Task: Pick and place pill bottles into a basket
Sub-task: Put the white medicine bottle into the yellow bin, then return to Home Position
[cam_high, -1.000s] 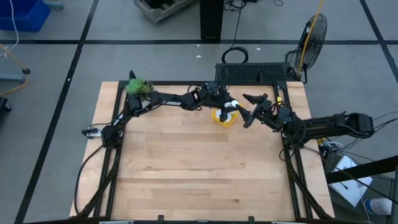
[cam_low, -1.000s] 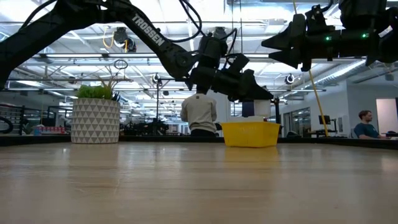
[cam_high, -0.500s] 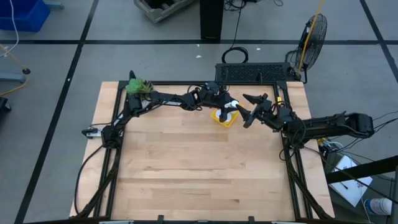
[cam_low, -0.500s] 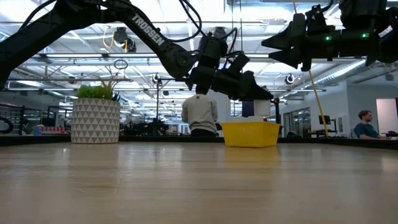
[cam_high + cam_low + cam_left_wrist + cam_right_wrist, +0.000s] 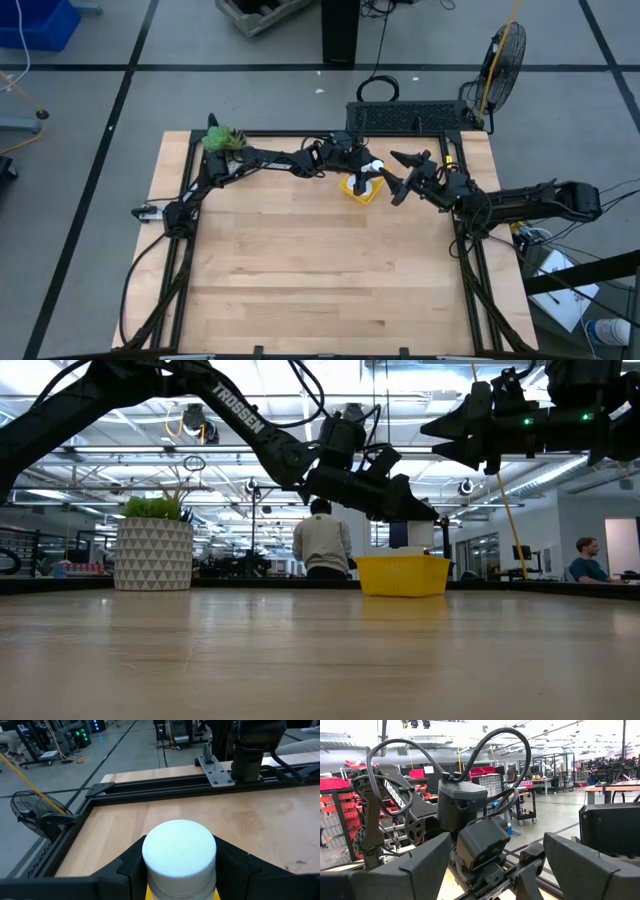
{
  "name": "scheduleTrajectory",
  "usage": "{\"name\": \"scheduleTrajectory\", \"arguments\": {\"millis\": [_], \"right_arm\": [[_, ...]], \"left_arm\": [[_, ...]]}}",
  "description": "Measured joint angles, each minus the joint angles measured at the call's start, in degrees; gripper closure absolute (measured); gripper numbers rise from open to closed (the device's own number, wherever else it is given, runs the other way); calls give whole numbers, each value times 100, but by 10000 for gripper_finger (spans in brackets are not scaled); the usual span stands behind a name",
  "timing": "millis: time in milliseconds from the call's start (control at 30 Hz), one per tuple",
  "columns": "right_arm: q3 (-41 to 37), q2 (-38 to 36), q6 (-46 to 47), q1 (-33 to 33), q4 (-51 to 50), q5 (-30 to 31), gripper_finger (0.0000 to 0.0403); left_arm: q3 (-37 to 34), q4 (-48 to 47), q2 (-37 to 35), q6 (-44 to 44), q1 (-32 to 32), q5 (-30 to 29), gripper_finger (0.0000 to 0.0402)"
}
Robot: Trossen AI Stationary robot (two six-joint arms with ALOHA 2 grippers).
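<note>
While your left gripper [image 5: 179, 870] clamps the pill bottle [image 5: 179, 852] above the yellow basket [image 5: 403, 574], lower before releasing; right gripper [image 5: 398, 178] waits open.

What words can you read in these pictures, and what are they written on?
"TROSSEN" in white letters on the left arm, in the low view.
"TROSSEN" again on that same arm, seen from the right wrist view; the last letters curve out of sight.
The pill bottle in the left gripper shows only a plain white cap, no label.
The yellow basket and the plant pot show no words.
</note>
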Motion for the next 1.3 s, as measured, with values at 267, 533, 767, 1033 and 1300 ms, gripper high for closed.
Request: {"name": "scheduleTrajectory", "arguments": {"millis": [267, 533, 767, 1033, 1300], "right_arm": [[0, 0, -11, 1, 0, 0, 94], [0, 0, -13, -1, 0, 0, 94], [0, 0, -15, 0, 0, 0, 94], [0, 0, -39, -1, 0, 0, 94], [4, -388, -307, 1, -260, -234, 94]], "left_arm": [[0, 0, 0, -61, -7, -11, 196], [0, 4, 0, -74, -17, -204, 214], [0, 36, 0, -307, -24, -417, 257], [-2, 184, -2, -368, -68, -450, 270], [-16, -200, -356, -562, -136, -122, 270]]}}
